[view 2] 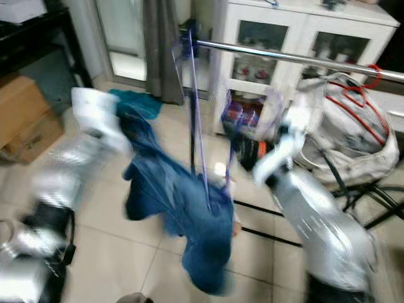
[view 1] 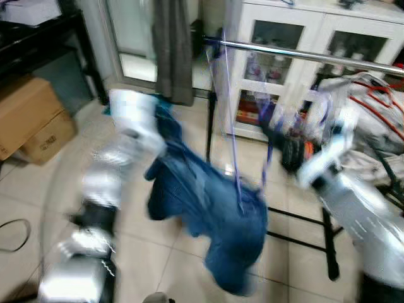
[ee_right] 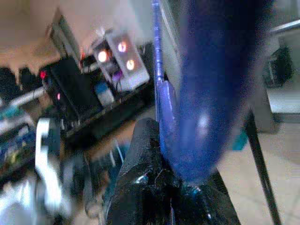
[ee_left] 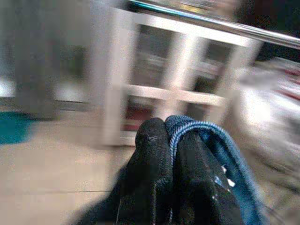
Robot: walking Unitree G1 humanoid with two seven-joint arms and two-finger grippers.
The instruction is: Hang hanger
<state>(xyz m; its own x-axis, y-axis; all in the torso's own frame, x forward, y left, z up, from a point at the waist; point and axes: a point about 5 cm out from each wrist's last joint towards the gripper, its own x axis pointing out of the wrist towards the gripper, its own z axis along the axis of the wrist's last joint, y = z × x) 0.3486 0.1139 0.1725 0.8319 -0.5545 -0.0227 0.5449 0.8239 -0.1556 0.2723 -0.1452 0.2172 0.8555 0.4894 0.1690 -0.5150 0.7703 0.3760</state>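
- Both arms up in front of a chrome clothes rail [view 1: 303, 54], everything smeared by motion blur.
- Left gripper [ee_left: 171, 136] pinched tight on a fold of blue denim garment [view 1: 214, 214], fingers [ee_left: 152, 154] pressed together with the stitched denim edge squeezed between them.
- Garment hanging in mid-air between the two arms, bunched and drooping toward the tiled floor [view 1: 44, 189], upper end at the left gripper, lower bulk sagging beneath the rail.
- Blue hanger [view 2: 197, 126] standing steep and nearly upright, thin blue wire running from up near the end of the rail down into the denim.
- Right gripper [ee_right: 171, 176] clamped on the hanger, jaws closed narrow around a thick blue part of it, a thinner blue strip rising along the fingers [ee_right: 140, 159].
- Hard to say through the blur whether the hanger's hook already touches the rail or hangs just beside it.
- Right arm [view 1: 353, 202] reaching in from the right, low under the rail, wrist near the black upright post [view 1: 209, 126] of the rack.
- Behind the rail, white glass-door cabinet [view 1: 297, 38] with small items on its shelves.
- Off to the right, white heap of laundry [view 2: 353, 126] with a red hanger [view 2: 353, 95] on it.
- Far left, cardboard boxes [view 1: 28, 120] on the floor, grey curtain [view 1: 172, 50] hanging behind the left arm [view 1: 104, 183].
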